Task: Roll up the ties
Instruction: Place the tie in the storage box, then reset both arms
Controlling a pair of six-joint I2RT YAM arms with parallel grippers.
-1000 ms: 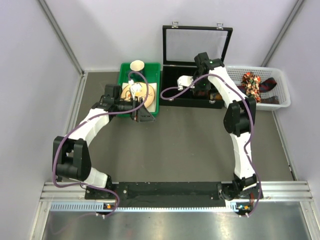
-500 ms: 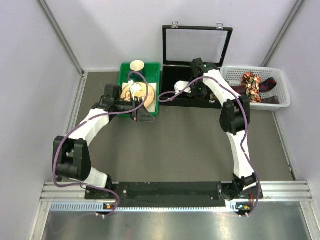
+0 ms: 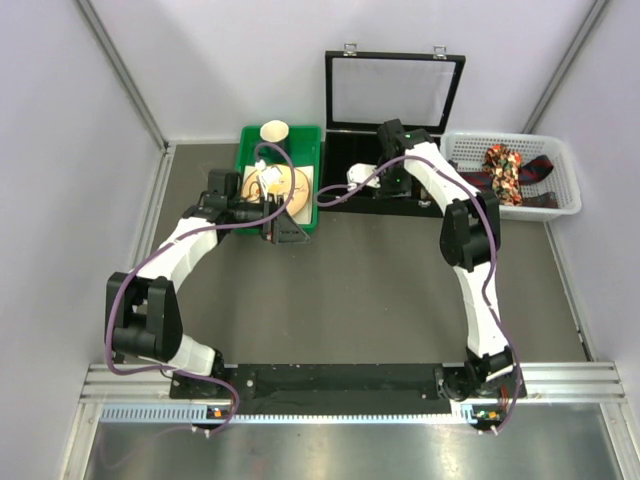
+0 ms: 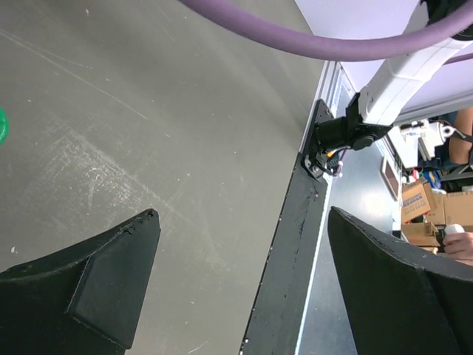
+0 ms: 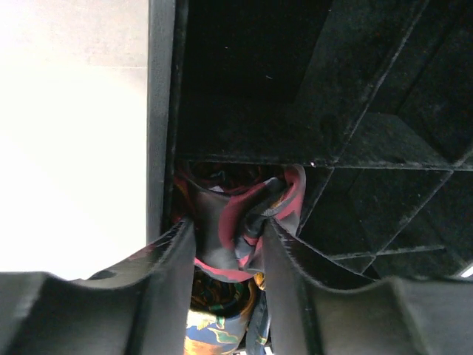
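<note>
1. The left gripper [image 4: 242, 222] is hanging at about ten o'clock over the gray table [image 3: 370, 290], its fingers spread wide and gripping nothing.
2. Just beyond it, a green tray [image 3: 243, 160] is sitting with a paper cup [image 3: 274, 131] at its far end.
3. At twelve o'clock the right gripper [image 5: 225, 233] is reaching into an open black box [image 3: 350, 207], its fingers letting go of a bunched navy tie with red stripes [image 5: 236, 211] in a compartment beside the box wall.
4. At about two o'clock, a white basket [image 3: 560, 160] is holding more ties, among them a red-orange floral tie [image 3: 500, 160].
</note>
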